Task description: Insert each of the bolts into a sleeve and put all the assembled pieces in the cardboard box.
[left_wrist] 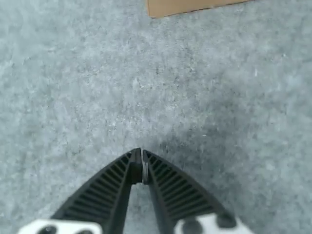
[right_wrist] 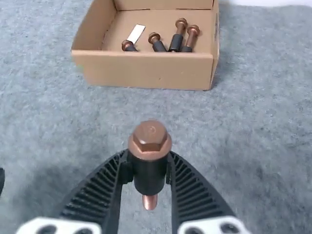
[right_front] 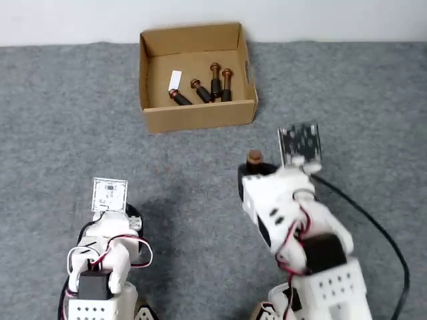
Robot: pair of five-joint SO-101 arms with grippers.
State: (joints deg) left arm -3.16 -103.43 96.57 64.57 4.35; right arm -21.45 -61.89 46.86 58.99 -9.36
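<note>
My right gripper [right_wrist: 147, 168] is shut on an assembled piece [right_wrist: 149, 158], a copper bolt pushed through a black sleeve, head up and its tip poking out below. In the high view that piece [right_front: 254, 159] shows at the front of the right arm, a short way before the cardboard box [right_front: 200, 115]. The box [right_wrist: 146, 68] holds several assembled pieces [right_front: 213, 85] and a small white slip [right_front: 175, 80]. My left gripper [left_wrist: 141, 165] is shut with nothing in it, low over the grey carpet at the near left.
Grey carpet [right_front: 187, 193] covers the whole table. A black cable [right_front: 373, 227] runs off the right arm toward the near right. The right arm's white body [right_front: 293, 220] stands between the box and the table's front edge.
</note>
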